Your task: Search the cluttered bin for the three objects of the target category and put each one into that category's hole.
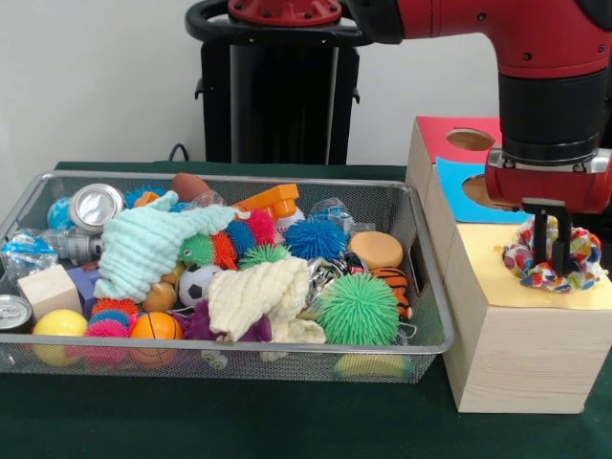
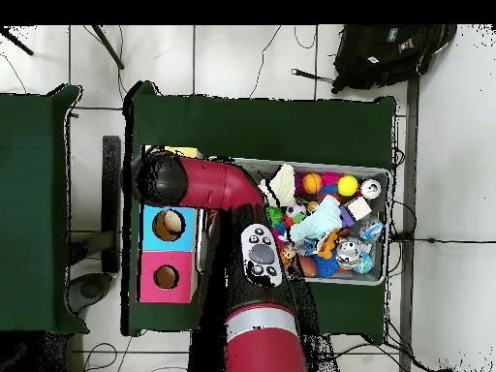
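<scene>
My gripper point(image 1: 552, 266) hangs over the yellow top point(image 1: 497, 277) of the wooden sorting box, at the right of the front view. Its two dark fingers point(image 1: 541, 244) stand close together, shut on a multicoloured cloth point(image 1: 583, 251) that rests on the yellow panel. That panel's hole is hidden under the cloth. Behind it lie a blue panel point(image 1: 457, 196) and a red panel point(image 1: 435, 134), each with a round hole. In the overhead view the arm point(image 2: 194, 182) covers the gripper and the cloth.
A wire mesh bin point(image 1: 430, 287) left of the box holds spiky balls, a mint cloth point(image 1: 153, 244), a cream cloth point(image 1: 258, 296), cans, a wooden block point(image 1: 46, 289) and small sport balls. In the overhead view the bin point(image 2: 380, 176) lies right of the blue panel point(image 2: 150, 225).
</scene>
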Robot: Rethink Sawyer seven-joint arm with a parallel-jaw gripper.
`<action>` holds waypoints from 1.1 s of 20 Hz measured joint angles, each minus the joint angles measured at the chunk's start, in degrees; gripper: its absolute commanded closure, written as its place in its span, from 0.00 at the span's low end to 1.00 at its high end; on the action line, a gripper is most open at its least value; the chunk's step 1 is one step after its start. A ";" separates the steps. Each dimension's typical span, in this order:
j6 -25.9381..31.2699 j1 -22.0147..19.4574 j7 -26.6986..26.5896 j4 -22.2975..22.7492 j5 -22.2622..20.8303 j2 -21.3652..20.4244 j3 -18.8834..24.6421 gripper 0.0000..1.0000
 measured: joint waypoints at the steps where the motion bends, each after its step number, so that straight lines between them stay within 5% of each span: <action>1: 0.00 -0.01 0.00 0.11 -0.39 -0.18 -0.02 1.00; 22: 0.01 -6.57 0.00 7.61 -6.65 -2.91 0.21 1.00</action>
